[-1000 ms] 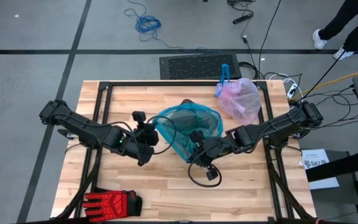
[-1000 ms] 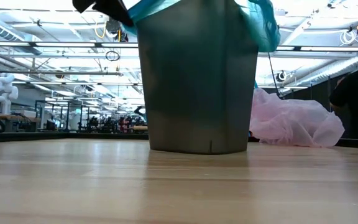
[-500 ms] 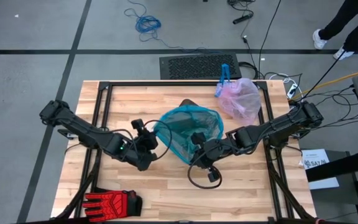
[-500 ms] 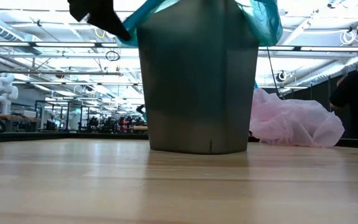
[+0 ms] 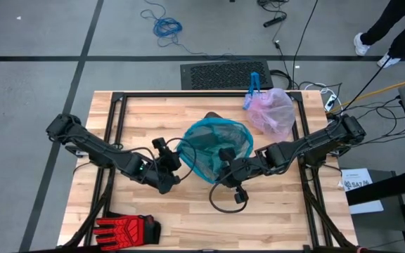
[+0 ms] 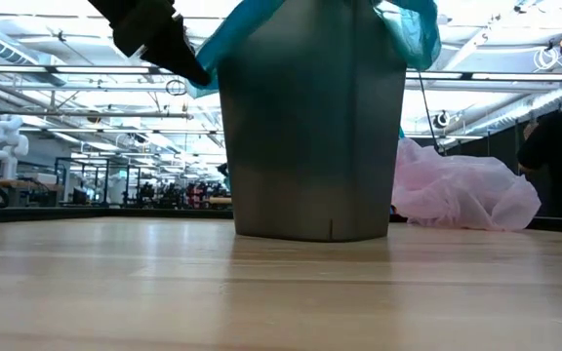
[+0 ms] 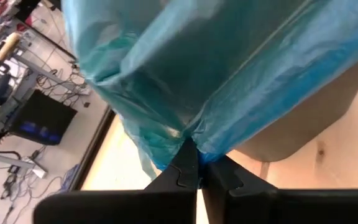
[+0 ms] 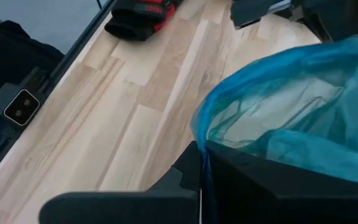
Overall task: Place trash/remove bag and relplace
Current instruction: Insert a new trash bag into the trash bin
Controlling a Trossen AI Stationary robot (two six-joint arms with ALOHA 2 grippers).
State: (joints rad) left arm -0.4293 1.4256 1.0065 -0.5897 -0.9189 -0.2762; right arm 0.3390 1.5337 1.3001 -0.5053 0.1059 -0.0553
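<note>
A grey bin (image 6: 310,127) stands at the table's middle. The teal-green bag (image 5: 213,144) lines it, its rim draped over the bin's top edge. My left gripper (image 7: 196,152) is shut on the rim at the bin's left side (image 6: 179,58). My right gripper (image 8: 201,152) is shut on the rim at the bin's near right side (image 5: 223,163). The pale pink bag (image 5: 273,112) lies bunched on the table at the far right, a blue tie at its far end. The trash is out of view. My left gripper pinches the teal bag's rim (image 7: 185,134) between its two fingertips, outside the bin's left wall. The fingers slant down from the table's left. The film runs taut from them up over the bin's edge. How many layers, I cannot tell. My right gripper pinches the teal bag's rim (image 8: 207,134) between its two fingers at the bin's near right side. The fingers slant down from the table's right. The film puffs up loosely above the pinch.
A red-and-black glove (image 5: 125,228) lies at the table's near left corner. The table (image 5: 188,218) shows bare wood in front of the bin. A person (image 6: 559,136) stands in the room beyond the far right.
My left gripper has sunk along the outside of the bin's left wall and rolled, staying shut on the teal rim. That side of the rim has been drawn down over the bin's edge. My right gripper has kept its place and its hold.
</note>
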